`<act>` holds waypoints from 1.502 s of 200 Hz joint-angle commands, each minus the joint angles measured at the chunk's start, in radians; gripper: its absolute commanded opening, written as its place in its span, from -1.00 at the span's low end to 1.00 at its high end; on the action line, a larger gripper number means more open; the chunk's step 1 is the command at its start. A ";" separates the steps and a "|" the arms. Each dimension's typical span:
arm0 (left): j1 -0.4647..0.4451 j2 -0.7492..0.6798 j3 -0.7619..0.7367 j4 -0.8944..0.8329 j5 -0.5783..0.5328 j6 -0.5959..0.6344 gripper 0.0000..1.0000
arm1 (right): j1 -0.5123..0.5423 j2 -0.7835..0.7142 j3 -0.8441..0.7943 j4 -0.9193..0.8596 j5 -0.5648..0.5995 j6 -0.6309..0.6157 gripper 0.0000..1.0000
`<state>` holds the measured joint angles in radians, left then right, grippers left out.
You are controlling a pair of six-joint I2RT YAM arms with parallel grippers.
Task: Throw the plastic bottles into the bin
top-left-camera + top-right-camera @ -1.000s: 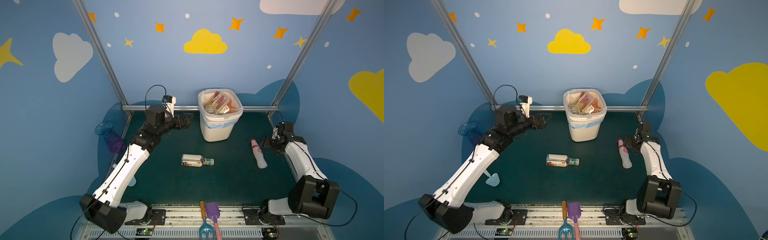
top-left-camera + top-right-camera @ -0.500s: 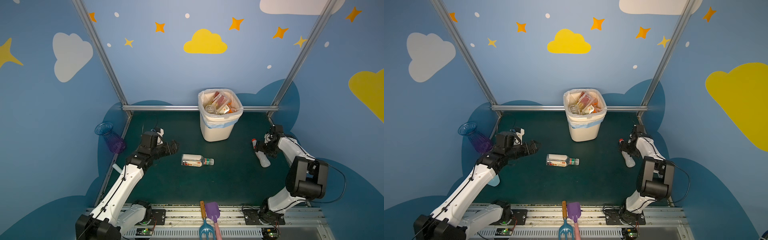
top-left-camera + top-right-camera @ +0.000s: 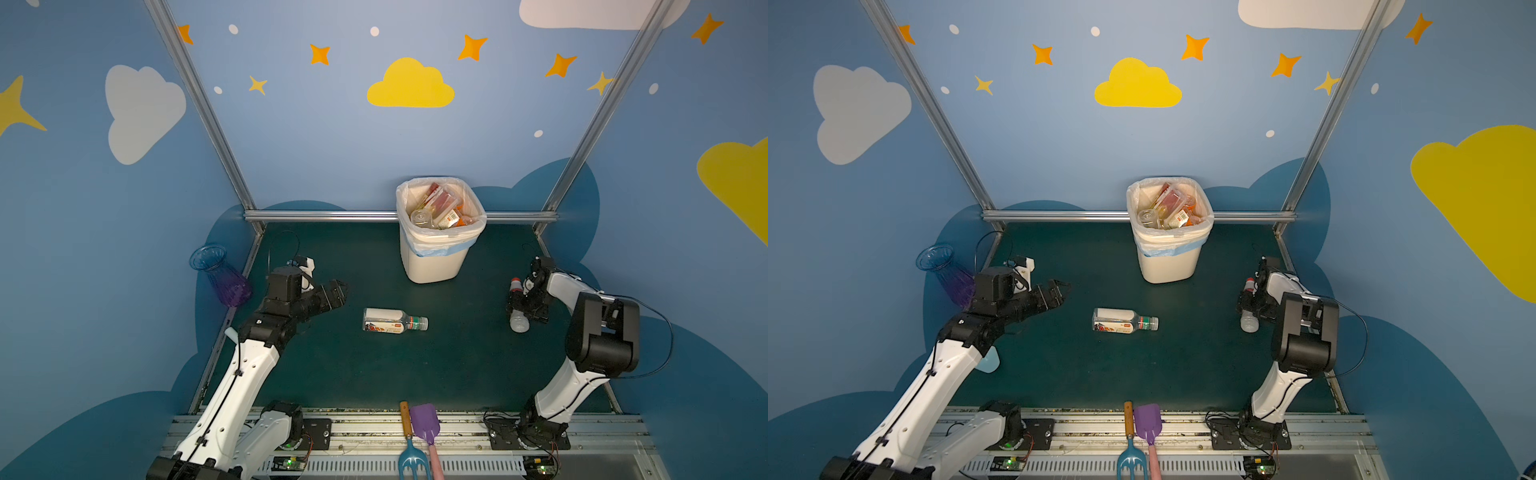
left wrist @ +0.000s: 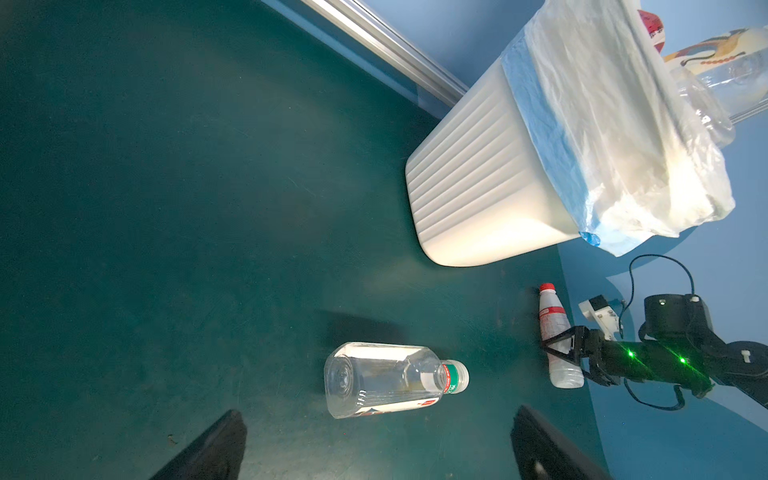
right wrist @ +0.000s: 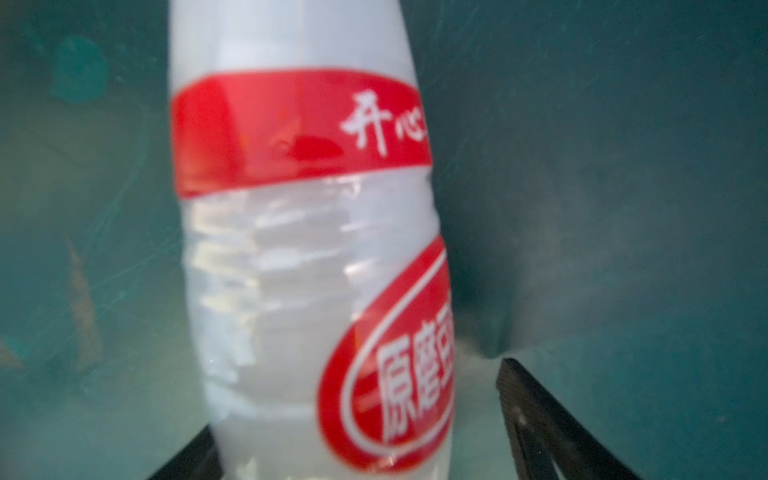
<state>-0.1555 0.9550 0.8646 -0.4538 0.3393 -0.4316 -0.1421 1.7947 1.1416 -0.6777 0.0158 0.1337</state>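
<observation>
Right gripper (image 3: 519, 306) jaws apart, straddling white bottle (image 5: 299, 249) near right edge of mat (image 3: 457, 365); left gripper (image 3: 338, 294) wide open, clear bottle (image 3: 392, 321) ahead, bare mat around.

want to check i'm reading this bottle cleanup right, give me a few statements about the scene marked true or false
1. The bin has bottles in it. True.
2. The green-capped bottle stands upright. False: it lies on its side on the mat.
3. The left claw grips the green-capped bottle. False: it is open and apart from that bottle.
4. The right claw straddles the red-capped bottle, with its jaws not closed on it. True.
</observation>
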 commanded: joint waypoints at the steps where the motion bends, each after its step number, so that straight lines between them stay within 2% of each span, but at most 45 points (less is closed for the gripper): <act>1: 0.009 -0.016 -0.010 -0.004 0.017 -0.007 0.99 | 0.010 -0.017 0.001 0.014 0.001 0.000 0.61; 21: 0.013 -0.017 -0.015 -0.002 0.015 -0.008 0.99 | 0.011 -0.030 0.001 0.017 0.000 0.002 0.56; 68: 0.025 -0.032 -0.024 -0.010 0.009 0.001 0.99 | 0.010 -0.037 0.017 0.000 -0.018 0.009 0.06; 86: 0.030 -0.042 -0.027 -0.014 0.009 0.004 0.99 | 0.010 -0.060 0.013 0.002 -0.036 0.018 -0.04; 120: 0.039 -0.045 -0.029 -0.022 0.009 0.010 0.99 | 0.011 -0.187 0.011 -0.005 -0.087 0.049 -0.06; 158: 0.046 -0.041 -0.034 -0.016 0.018 0.007 0.99 | 0.038 -0.432 0.081 -0.029 -0.137 0.093 -0.08; 186: 0.049 -0.038 -0.037 -0.004 0.020 0.005 0.99 | 0.147 -0.615 0.134 0.094 -0.113 0.124 -0.08; 203: 0.051 -0.035 -0.036 0.001 0.026 0.001 0.99 | 0.240 -0.658 0.186 0.207 -0.067 0.128 -0.08; 220: 0.050 -0.033 -0.035 0.005 0.030 -0.001 0.99 | 0.295 -0.576 0.328 0.250 -0.061 0.127 -0.08; 251: 0.054 -0.034 -0.039 0.006 0.030 0.000 0.99 | 0.351 -0.234 0.690 0.193 -0.115 0.130 -0.05; 267: 0.056 -0.038 -0.039 -0.006 0.022 0.008 0.99 | 0.370 -0.077 0.841 0.166 -0.108 0.143 0.14; 284: 0.061 -0.044 -0.033 -0.024 0.019 0.020 0.99 | 0.372 0.052 0.983 0.127 -0.176 0.171 0.29; 300: 0.068 -0.053 -0.030 -0.034 0.015 0.025 0.99 | 0.377 0.129 1.092 0.075 -0.221 0.172 0.57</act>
<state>-0.0986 0.9199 0.8352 -0.4648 0.3576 -0.4282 0.2260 1.8462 2.1014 -0.4934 -0.1257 0.2825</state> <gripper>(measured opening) 0.995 0.703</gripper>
